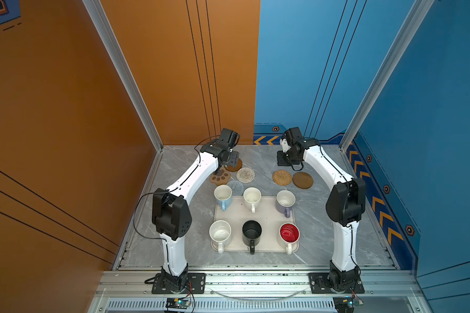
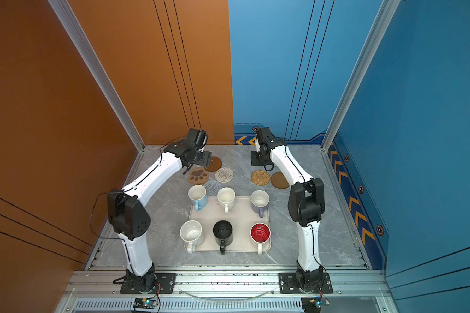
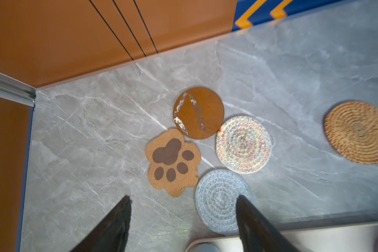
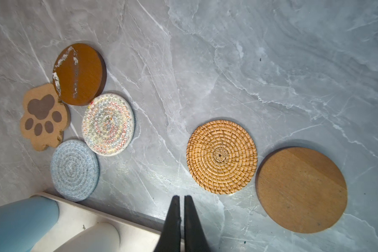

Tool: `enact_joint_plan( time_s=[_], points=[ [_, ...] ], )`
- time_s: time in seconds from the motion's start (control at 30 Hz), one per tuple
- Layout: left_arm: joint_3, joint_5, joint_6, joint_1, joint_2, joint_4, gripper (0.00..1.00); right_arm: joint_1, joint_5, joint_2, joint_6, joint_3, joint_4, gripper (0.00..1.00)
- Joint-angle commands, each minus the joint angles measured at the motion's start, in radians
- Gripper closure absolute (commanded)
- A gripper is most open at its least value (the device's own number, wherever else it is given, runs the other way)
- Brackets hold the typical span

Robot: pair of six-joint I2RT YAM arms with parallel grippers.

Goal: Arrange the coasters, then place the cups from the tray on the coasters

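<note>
Coaster step in hand: L gripper [image 3: 182,197] open, empty, over four bunched toward table's [image 1: 323,244] far-left corner – scuffed brown disc [image 3: 198,112], paw [image 3: 172,161], white woven [image 3: 243,144], grey-blue [image 3: 218,200]. R gripper [image 4: 181,197] shut, empty; rattan [image 4: 222,156] & plain disc [image 4: 301,189] further right. Cups [image 1: 251,230] all on tray [image 1: 266,211]. Next, prob: spread bunch w/ clear gaps

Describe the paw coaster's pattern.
Tan paw coaster with dark brown pad shapes; clearest in left wrist view.

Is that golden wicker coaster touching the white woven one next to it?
Apart. The right wrist view shows the golden wicker coaster and the white woven coaster lying flat with a broad strip of bare table between them.
</note>
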Motion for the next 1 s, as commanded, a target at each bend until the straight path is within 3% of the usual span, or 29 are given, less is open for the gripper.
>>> enact_joint_plan(
  time_s=[0.0, 0.23, 0.53, 0.97],
  points=[
    [0.109, 0.034, 0.053, 0.017, 0.085, -0.147, 0.22, -0.007, -0.001, -0.091, 0.050, -0.112, 0.098, 0.93],
    [0.259, 0.099, 0.066, 0.021, 0.258, -0.222, 0.22, -0.012, -0.046, -0.182, 0.104, -0.282, 0.207, 0.93],
    [0.270, 0.198, 0.015, 0.051, 0.373, -0.232, 0.28, -0.013, -0.069, -0.218, 0.126, -0.379, 0.255, 0.93],
    [0.324, 0.105, -0.029, 0.074, 0.475, -0.231, 0.28, -0.013, -0.080, -0.246, 0.158, -0.449, 0.306, 0.93]
  ],
)
